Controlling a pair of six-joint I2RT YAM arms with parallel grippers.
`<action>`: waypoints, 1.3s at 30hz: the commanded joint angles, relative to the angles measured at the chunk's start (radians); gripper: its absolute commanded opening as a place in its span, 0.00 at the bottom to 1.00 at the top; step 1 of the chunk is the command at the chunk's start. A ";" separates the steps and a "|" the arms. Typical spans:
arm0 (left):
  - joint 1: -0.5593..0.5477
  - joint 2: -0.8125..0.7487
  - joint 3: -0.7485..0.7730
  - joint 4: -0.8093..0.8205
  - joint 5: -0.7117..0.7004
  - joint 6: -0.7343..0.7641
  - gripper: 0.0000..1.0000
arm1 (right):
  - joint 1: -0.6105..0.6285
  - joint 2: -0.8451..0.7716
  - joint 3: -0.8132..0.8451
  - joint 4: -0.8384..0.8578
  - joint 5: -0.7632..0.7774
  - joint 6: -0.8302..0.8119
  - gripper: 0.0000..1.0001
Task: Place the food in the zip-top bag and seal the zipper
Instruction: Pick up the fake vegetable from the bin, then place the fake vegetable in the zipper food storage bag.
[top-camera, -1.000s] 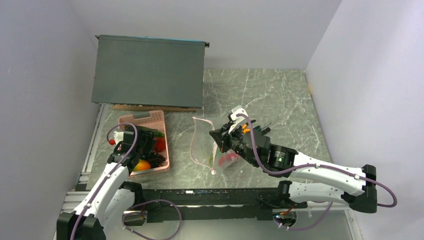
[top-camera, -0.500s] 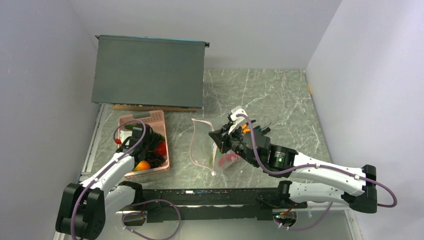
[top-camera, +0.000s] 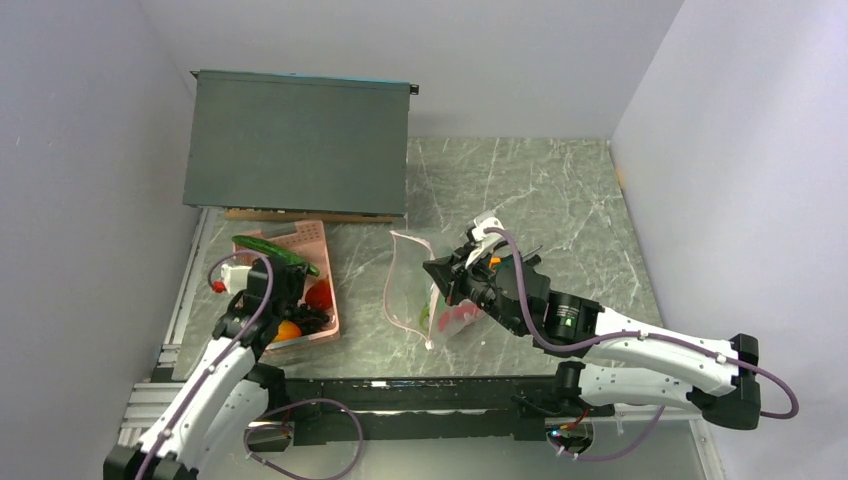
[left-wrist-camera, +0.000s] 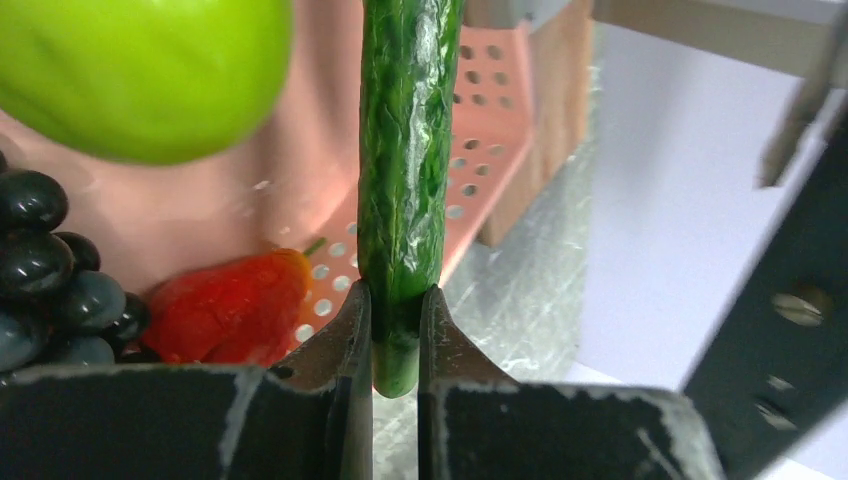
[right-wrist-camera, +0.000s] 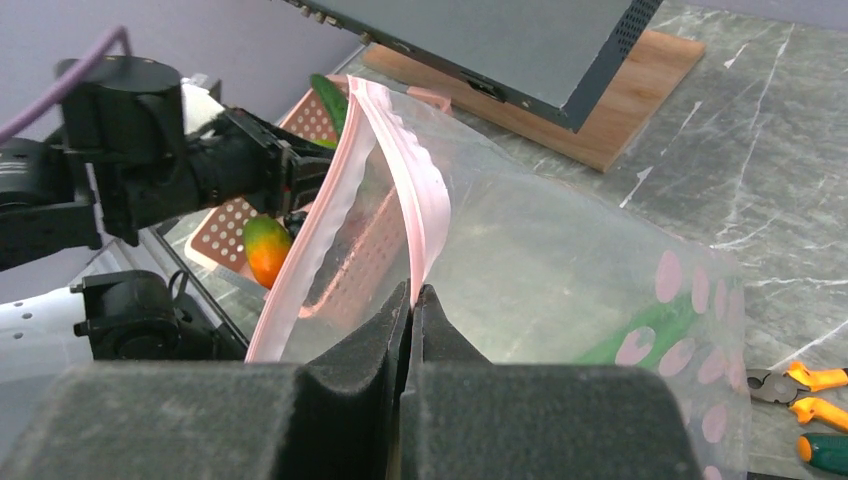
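Grabbing food looks like the step here: left gripper (left-wrist-camera: 395, 318) clamped on the long green cucumber (left-wrist-camera: 405, 150) over the pink basket (left-wrist-camera: 490, 120), right gripper (right-wrist-camera: 412, 292) pinching the zipper (right-wrist-camera: 425, 215) of the zip-top bag (right-wrist-camera: 560, 260) at the basket's 3 o'clock, so next I'd carry the cucumber into that mouth.

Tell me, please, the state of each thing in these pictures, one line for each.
green cucumber, clamped at its end by left fingers, over the pink basket
zip-top bag, mouth open, lip pinched by right fingers
zipper, unsealed, strips apart
grapes, in the basket
pliers, lying beside the bag, untouched
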 joint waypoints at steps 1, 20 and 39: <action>-0.003 -0.134 -0.026 -0.110 -0.037 0.011 0.01 | -0.001 0.002 0.005 0.046 -0.007 0.005 0.00; -0.003 -0.538 0.382 -0.779 0.508 0.532 0.00 | -0.005 0.056 0.039 0.029 0.022 -0.016 0.00; -0.038 -0.070 0.837 -0.964 1.039 1.132 0.00 | -0.004 0.146 0.141 -0.026 0.203 -0.071 0.00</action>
